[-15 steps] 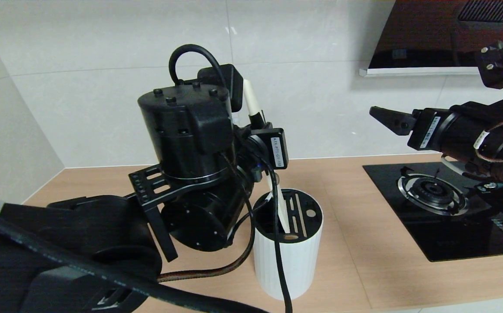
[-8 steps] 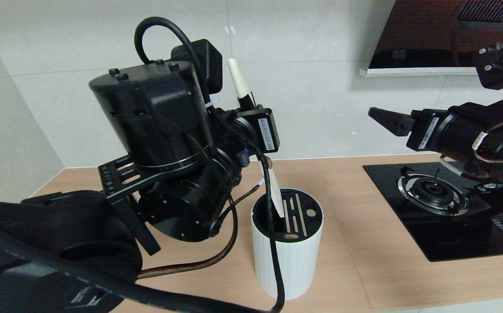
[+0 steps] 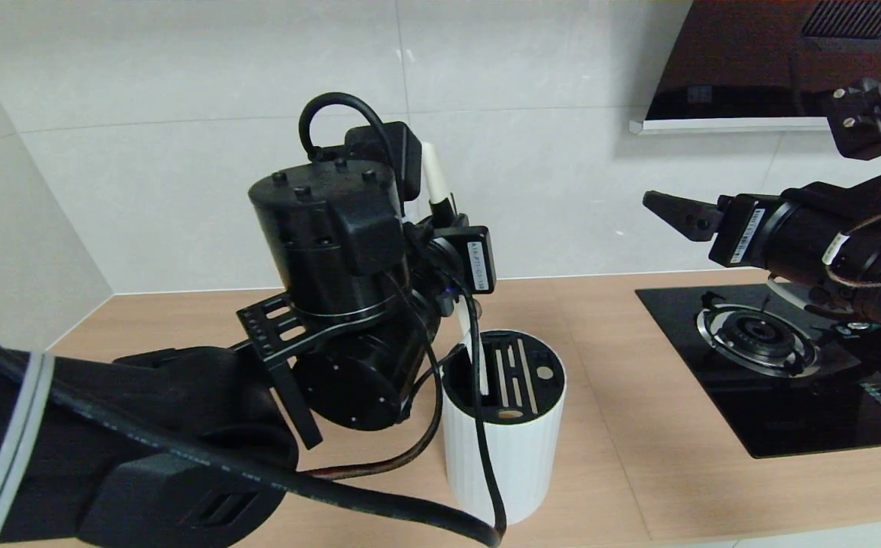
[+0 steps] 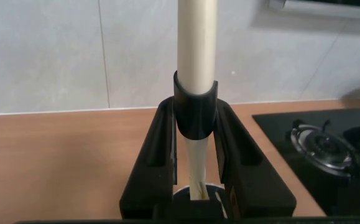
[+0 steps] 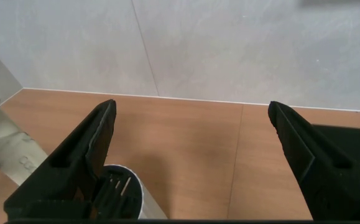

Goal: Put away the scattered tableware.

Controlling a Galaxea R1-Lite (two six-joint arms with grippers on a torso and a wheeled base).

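Observation:
A knife with a cream handle and a black collar stands nearly upright in my left gripper, which is shut on it. Its pale blade reaches down into a slot in the black top of the white ribbed knife holder on the wooden counter. From the left wrist, the handle rises between the black fingers of the gripper, with the holder's top just below. My right gripper hangs open in the air right of the holder, high above the counter; its spread gripper points about level toward the back wall.
A black gas hob with a burner is set into the counter at the right, under a dark range hood. White tiled walls close off the back and left. Bare counter lies between the holder and the hob.
My left arm rose and tilted with the knife half a second ago. It has since come back down, and the knife now stands more upright with its blade lower in the holder. The right arm barely moved.

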